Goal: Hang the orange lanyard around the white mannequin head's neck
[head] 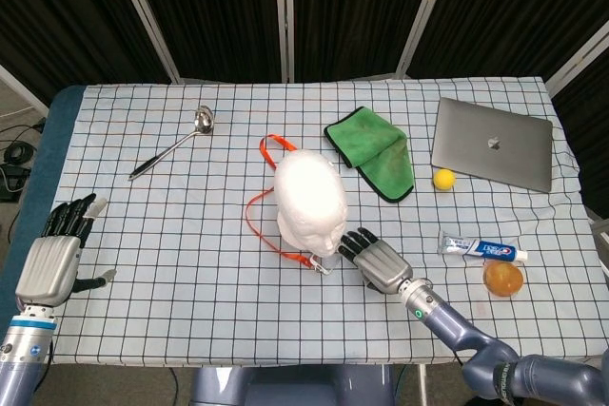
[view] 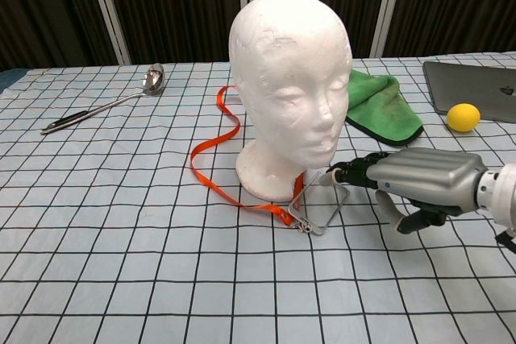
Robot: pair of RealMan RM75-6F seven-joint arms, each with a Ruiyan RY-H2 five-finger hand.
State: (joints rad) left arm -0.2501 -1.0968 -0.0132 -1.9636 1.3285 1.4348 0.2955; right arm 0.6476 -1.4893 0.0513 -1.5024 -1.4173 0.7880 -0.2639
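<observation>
One hand (view: 403,183), the right, reached with fingers apart for the badge (view: 321,201). It held nothing. Next it should pinch the lanyard (view: 211,144).

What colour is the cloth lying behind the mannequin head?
Green with a dark edge; the cloth shows best in the head view.

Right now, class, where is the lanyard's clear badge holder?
In the chest view the clear badge holder lies on the table in front of the white mannequin head, at the orange lanyard end, with the right hand reaching its far edge.
</observation>
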